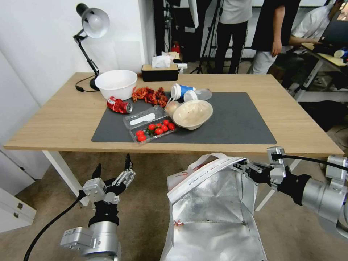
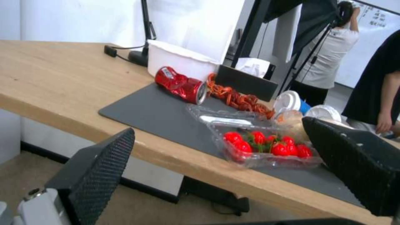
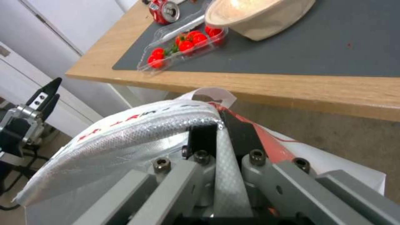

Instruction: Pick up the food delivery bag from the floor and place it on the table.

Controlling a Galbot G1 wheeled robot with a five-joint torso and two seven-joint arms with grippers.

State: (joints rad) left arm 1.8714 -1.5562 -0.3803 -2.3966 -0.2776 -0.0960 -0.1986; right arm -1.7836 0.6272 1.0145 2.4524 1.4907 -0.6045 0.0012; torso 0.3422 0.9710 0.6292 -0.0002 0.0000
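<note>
Half the job looks done, judging from the head view: the food delivery bag [image 1: 214, 210] hangs in the lower middle of the frame, below the near edge of the desk [image 1: 65, 119], so the lift seems under way and the placing on top is still to come; whether its base touches the floor [image 1: 145, 203] cannot be told, since the bottom runs out of the frame. The right gripper [image 1: 242, 167], reaching in from the lower right, has its fingers closed on the bag's upper rim; the bag gapes open, showing crinkled silver foil lining, a white strap handle looped at its top and a red-lettered white band along the rim. The left gripper [image 1: 113, 170] waits at lower left with its fingers spread apart and nothing between them.

Left wrist view: two dark ribbed fingers [image 2: 106, 162] stand wide apart at the lower corners, empty; beyond them lies the desk edge with a tray of tomatoes [image 2: 267, 148] on the grey mat [image 2: 162, 115].

Right wrist view: the fingers [image 3: 246, 137] pinch the foil-lined rim at lower centre; the bag sits just under the desk edge.
</note>
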